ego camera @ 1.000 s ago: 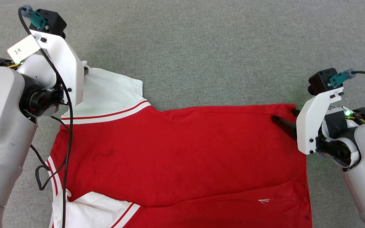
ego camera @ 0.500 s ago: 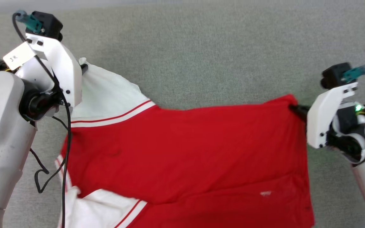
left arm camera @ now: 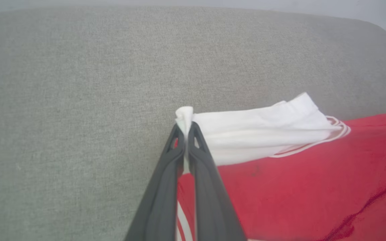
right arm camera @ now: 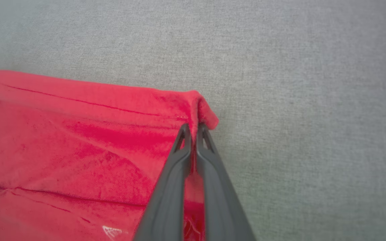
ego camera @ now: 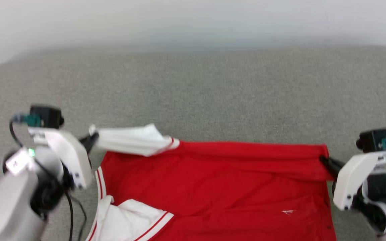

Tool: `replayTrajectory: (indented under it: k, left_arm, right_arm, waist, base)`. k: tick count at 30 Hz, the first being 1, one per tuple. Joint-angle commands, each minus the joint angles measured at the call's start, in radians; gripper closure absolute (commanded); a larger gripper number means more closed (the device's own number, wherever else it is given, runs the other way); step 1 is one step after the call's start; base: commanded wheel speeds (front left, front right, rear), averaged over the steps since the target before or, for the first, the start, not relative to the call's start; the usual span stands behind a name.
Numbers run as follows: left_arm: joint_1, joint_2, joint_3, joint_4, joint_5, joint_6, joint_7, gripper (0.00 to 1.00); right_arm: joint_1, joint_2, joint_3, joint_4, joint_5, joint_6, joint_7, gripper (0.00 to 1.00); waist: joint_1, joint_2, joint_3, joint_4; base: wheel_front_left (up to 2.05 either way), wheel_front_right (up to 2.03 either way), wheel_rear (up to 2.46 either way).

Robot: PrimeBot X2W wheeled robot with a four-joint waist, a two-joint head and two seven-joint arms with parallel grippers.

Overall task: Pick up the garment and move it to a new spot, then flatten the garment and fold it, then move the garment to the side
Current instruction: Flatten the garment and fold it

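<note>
The garment [ego camera: 219, 187] is a red jersey T-shirt with white, red-striped sleeve ends, spread across a grey cloth surface. Its far edge is lifted off the surface between my two grippers. My left gripper [ego camera: 92, 139] is shut on the tip of the far white sleeve [left arm camera: 256, 132], seen pinched in the left wrist view at the left gripper [left arm camera: 187, 129]. My right gripper [ego camera: 323, 160] is shut on the far red hem corner [right arm camera: 198, 107], with the right gripper [right arm camera: 193, 129] clamping the folded cloth. The other white sleeve [ego camera: 129, 217] lies at the near left. A small white logo shows at the near right.
The grey cloth surface [ego camera: 213, 93] stretches well beyond the garment, ending at a pale wall [ego camera: 193, 20] at the back. A black cable [ego camera: 70, 214] hangs from my left arm beside the near sleeve.
My right gripper closed on the far hem corner. Both grippers then lifted the garment's far edge, the far sleeve folding over. The head camera tilted up, bringing the back wall into view.
</note>
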Motion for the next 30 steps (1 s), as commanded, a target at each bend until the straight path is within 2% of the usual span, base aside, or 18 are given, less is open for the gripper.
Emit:
replayTrajectory:
  k: [1,14,15,16,17,18,19,26,27,28,29,30]
  left_arm:
    - [0.064,0.000,0.007,-0.031,-0.008,0.019,-0.021,1.00]
    - [0.503,-0.013,0.043,-0.210,-0.095,0.147,-0.110,1.00]
    - [0.527,-0.014,0.042,-0.213,-0.099,0.153,-0.113,1.00]
    - [0.546,-0.015,0.039,-0.213,-0.099,0.157,-0.115,1.00]
    - [0.585,-0.034,0.021,-0.202,-0.104,0.156,-0.123,1.00]
    - [0.590,-0.046,0.017,-0.193,-0.106,0.153,-0.130,1.00]
    - [0.595,-0.056,0.010,-0.181,-0.108,0.148,-0.136,1.00]
    - [0.556,-0.127,0.003,-0.081,-0.089,0.117,-0.232,1.00]
    - [0.548,-0.136,0.008,-0.069,-0.091,0.116,-0.248,0.88]
    - [0.542,-0.143,0.011,-0.058,-0.094,0.110,-0.261,0.62]
    - [0.539,-0.145,0.009,-0.048,-0.094,0.102,-0.267,0.10]
    - [0.532,-0.147,0.009,-0.043,-0.089,0.096,-0.277,0.00]
  right_arm:
    - [0.041,0.012,-0.016,-0.001,-0.006,-0.002,-0.019,1.00]
    - [0.252,0.082,-0.113,0.058,-0.024,-0.002,-0.111,1.00]
    - [0.263,0.087,-0.115,0.063,-0.027,-0.002,-0.120,0.96]
    - [0.272,0.091,-0.120,0.066,-0.029,-0.002,-0.131,0.78]
    - [0.304,0.110,-0.124,0.084,-0.030,-0.002,-0.149,0.48]
    - [0.313,0.120,-0.129,0.089,-0.029,-0.002,-0.158,0.12]
    - [0.321,0.130,-0.130,0.093,-0.030,-0.002,-0.166,0.00]
    - [0.360,0.179,-0.133,0.088,-0.032,-0.002,-0.226,0.00]
    - [0.362,0.182,-0.133,0.080,-0.034,-0.002,-0.235,0.00]
    - [0.364,0.185,-0.134,0.070,-0.033,-0.001,-0.244,0.00]
    - [0.365,0.186,-0.136,0.055,-0.034,-0.001,-0.253,0.00]
    - [0.370,0.186,-0.141,0.039,-0.034,-0.001,-0.260,0.00]
  waist:
    - [0.0001,0.0000,-0.029,0.016]
    - [0.0001,0.0000,-0.108,0.040]
    - [0.0001,0.0000,-0.113,0.041]
    - [0.0001,0.0000,-0.117,0.042]
    - [0.0001,0.0000,-0.130,0.046]
    - [0.0001,0.0000,-0.132,0.046]
    - [0.0001,0.0000,-0.134,0.047]
    - [0.0001,0.0000,-0.145,0.041]
    - [0.0001,0.0000,-0.147,0.039]
    - [0.0001,0.0000,-0.148,0.037]
    - [0.0001,0.0000,-0.149,0.036]
    - [0.0001,0.0000,-0.150,0.035]
  base:
    - [0.00,0.00,0.00]
    - [0.00,0.00,0.00]
    - [0.00,0.00,0.00]
    - [0.00,0.00,0.00]
    - [0.00,0.00,0.00]
    - [0.00,0.00,0.00]
    - [0.00,0.00,0.00]
    - [0.00,0.00,0.00]
    - [0.00,0.00,0.00]
    - [0.00,0.00,0.00]
    - [0.00,0.00,0.00]
    - [0.00,0.00,0.00]
